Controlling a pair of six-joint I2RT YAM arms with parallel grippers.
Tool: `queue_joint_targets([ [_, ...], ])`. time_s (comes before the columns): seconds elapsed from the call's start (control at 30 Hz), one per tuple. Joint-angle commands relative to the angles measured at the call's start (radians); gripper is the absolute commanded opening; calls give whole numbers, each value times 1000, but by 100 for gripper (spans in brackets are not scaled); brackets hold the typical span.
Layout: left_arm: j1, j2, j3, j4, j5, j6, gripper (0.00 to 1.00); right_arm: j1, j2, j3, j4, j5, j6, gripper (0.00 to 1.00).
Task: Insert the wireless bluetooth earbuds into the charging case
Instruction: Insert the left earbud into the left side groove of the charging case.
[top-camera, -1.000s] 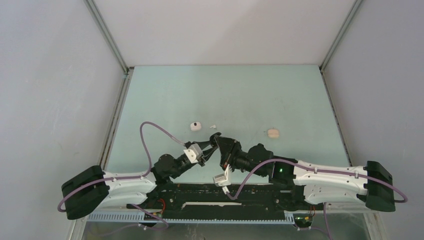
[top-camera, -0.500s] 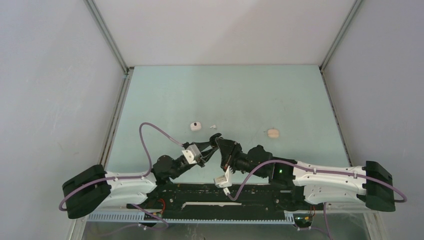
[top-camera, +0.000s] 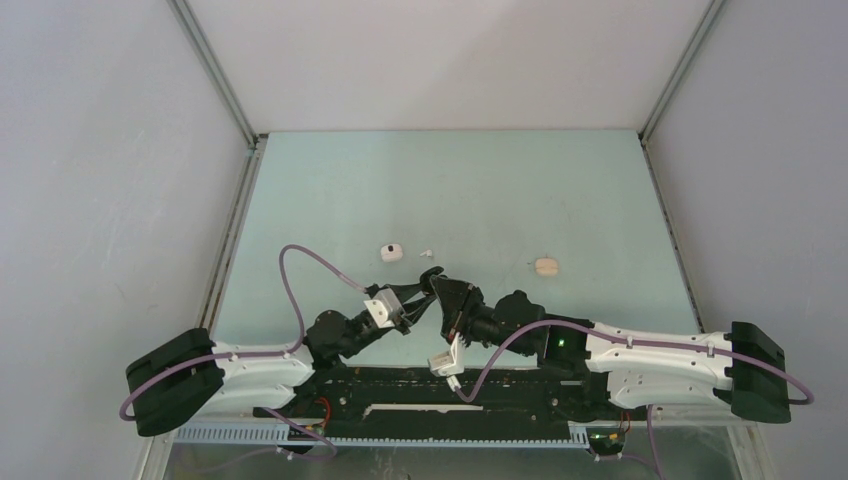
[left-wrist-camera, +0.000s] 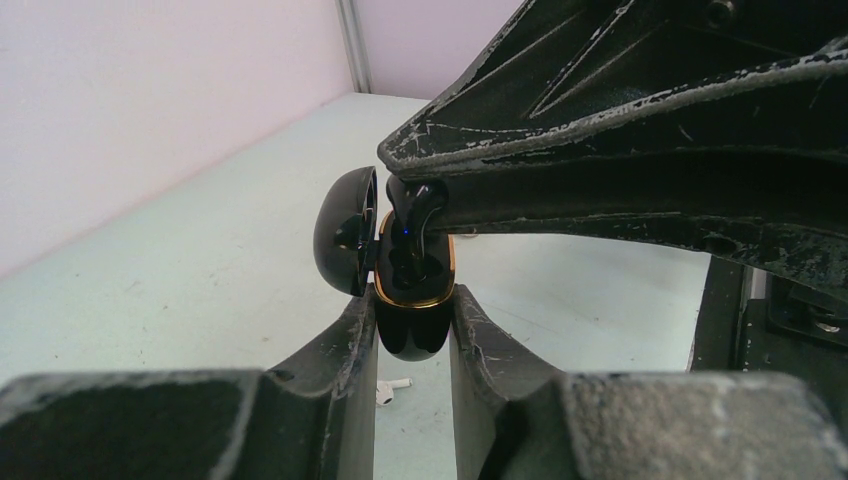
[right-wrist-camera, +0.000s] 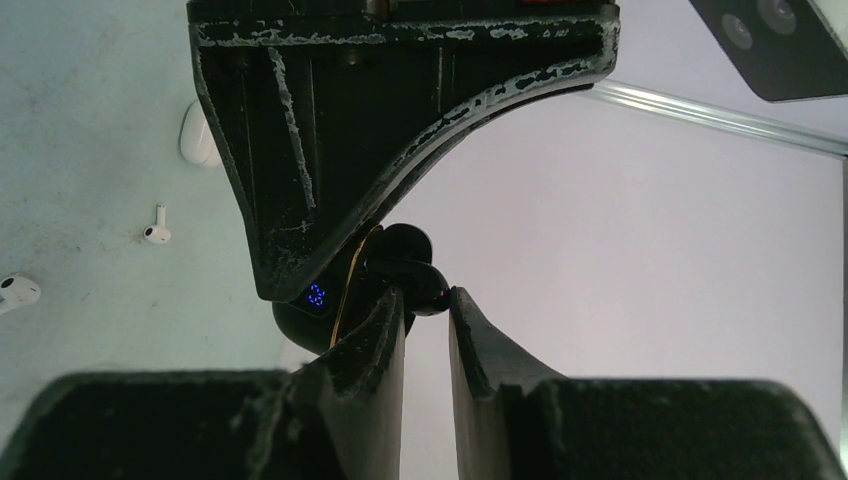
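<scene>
Pinches the black charging case upright in the left gripper, centre of the left wrist view, lid swung open to the left. Nips a black earbud in the right gripper, partly down in the case's gold-rimmed mouth. Shows a white earbud on the table, mid frame from above, near a white case; beige case well apart, rightward.

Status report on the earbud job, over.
Left gripper shut on open black charging case. Right gripper shut on black earbud, at the case's well, seating unclear. Nothing blocking; white earbud loose on table.
</scene>
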Motion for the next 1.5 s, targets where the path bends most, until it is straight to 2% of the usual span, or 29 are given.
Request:
queue_joint_targets([
  [0.0,-6,1,10,40,10,-6,0,9,1,3,39,-2,-14,0],
  [0.6,-6,18,19,41,43,-10,0,13,11,3,39,-9,-25,0],
  [1.1,-3,24,-18,156,1,-53,0,16,0,3,-19,6,1,0],
  [1.47,3,23,-21,167,7,-69,0,28,5,-21,1,1,-26,0],
])
